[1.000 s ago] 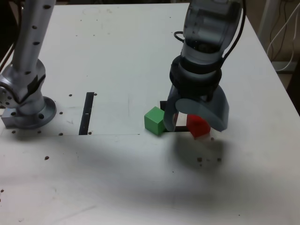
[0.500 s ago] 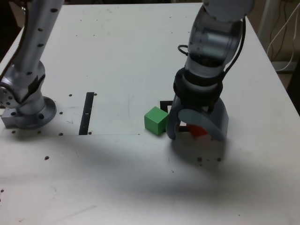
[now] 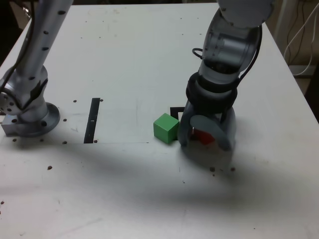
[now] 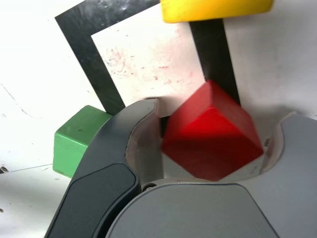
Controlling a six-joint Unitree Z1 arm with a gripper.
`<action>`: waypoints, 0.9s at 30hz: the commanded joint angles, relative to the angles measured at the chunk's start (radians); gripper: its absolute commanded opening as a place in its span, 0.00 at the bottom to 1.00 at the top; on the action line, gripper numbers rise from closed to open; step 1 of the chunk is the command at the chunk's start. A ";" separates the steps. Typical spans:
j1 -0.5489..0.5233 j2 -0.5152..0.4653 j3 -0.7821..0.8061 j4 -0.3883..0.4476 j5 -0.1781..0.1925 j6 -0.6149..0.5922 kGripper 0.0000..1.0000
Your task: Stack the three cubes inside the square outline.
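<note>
The fingers stand apart on either side of the red cube; whether they grasp it cannot be told. They sit closer together than a moment earlier, while the green cube stays put. The red cube overlaps the right side of the square outline in the exterior view, with the green at its near left corner. One red, one green and one yellow cube show, three altogether, with one outline and, farther left, one black strip.
</note>
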 commanded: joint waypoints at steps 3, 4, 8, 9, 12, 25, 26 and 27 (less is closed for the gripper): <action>0.002 0.009 -0.007 -0.003 0.011 0.004 0.59; 0.002 0.009 -0.008 -0.003 0.014 0.005 0.56; 0.002 0.008 -0.011 -0.002 0.023 0.007 0.44; 0.002 0.007 -0.011 -0.002 0.025 0.007 0.41; 0.002 0.004 -0.012 0.001 0.026 0.007 0.34; 0.003 -0.064 0.003 0.039 0.017 0.020 0.30; 0.004 -0.068 0.009 0.037 0.017 0.022 0.30; 0.006 -0.072 0.015 0.034 0.017 0.023 0.30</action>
